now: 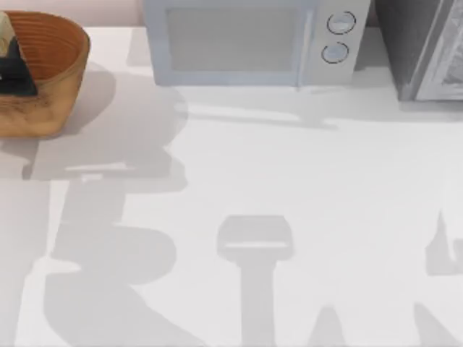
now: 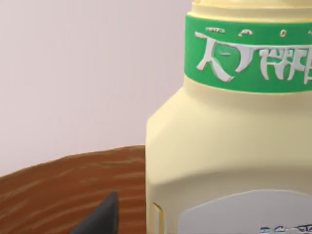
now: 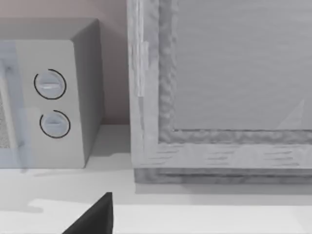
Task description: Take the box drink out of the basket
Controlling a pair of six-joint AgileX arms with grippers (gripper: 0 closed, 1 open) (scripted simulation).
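The box drink (image 2: 229,141) is sitting very close in front of my left wrist camera, its cream body and green printed band looming large, with the ribbed orange-brown inner wall of the basket (image 2: 53,190) lying low behind it. From above, I am seeing the basket (image 1: 61,50) at the far left of the table, cut by the frame edge, and inside it a sliver of the pale carton (image 1: 6,32) with the dark body of my left gripper (image 1: 16,72) reaching down beside it. I am judging the carton to be still inside the basket, so the removal itself is not yet done; the approach looks finished and what remains is securing a hold, lifting clear of the rim and setting the carton down on the open table (image 1: 289,181). One dark fingertip (image 2: 100,217) is showing in the left wrist view, off to the side of the carton and apart from it; the other finger is out of frame, so I cannot tell whether the pincer is apart or clamped on the drink. My right arm is idling out of the top view, its camera facing the grey-white microwave (image 3: 53,97) and a grey framed panel (image 3: 219,97); one fingertip is poking in there too, and I cannot tell that pincer's state either.
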